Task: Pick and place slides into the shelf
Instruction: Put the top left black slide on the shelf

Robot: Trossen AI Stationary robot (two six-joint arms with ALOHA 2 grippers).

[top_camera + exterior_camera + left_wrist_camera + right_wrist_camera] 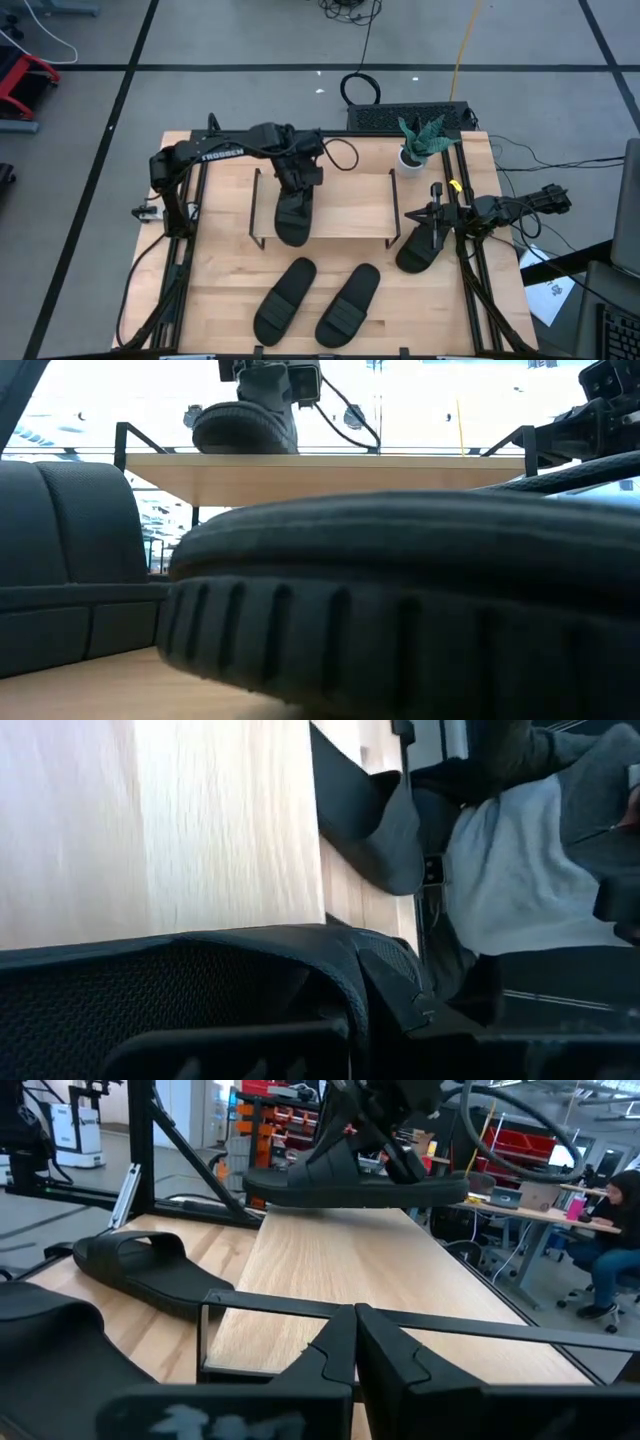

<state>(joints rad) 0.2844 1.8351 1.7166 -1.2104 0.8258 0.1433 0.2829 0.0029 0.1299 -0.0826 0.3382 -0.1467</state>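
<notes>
The shelf [350, 205], a light wood board on thin dark legs, stands mid-table. My left gripper [297, 183] reaches over it, shut on one black slide [292, 222] that lies lengthwise across the board, its near end past the shelf's near edge. In the low view this slide [240, 428] sits level at the board; touching or just above, I cannot tell. My right gripper [437, 222] hangs shut at the shelf's right end, over a second slide [418, 252] flat on the table. Two more slides [285, 298] [348, 303] lie side by side near the table's near edge. My left gripper holds the slide by its strap [345, 1160], toward the slide's far end, coming from above and slanting down. The gripper's own body hides the place where the fingers meet it. The slide stays level and points toward the near edge.
A small potted plant [412, 158] stands at the shelf's far right corner, with a dark keyboard [410, 117] behind it. Bare shelf board lies to the right of the held slide. In the low view one slide [400, 610] fills the foreground.
</notes>
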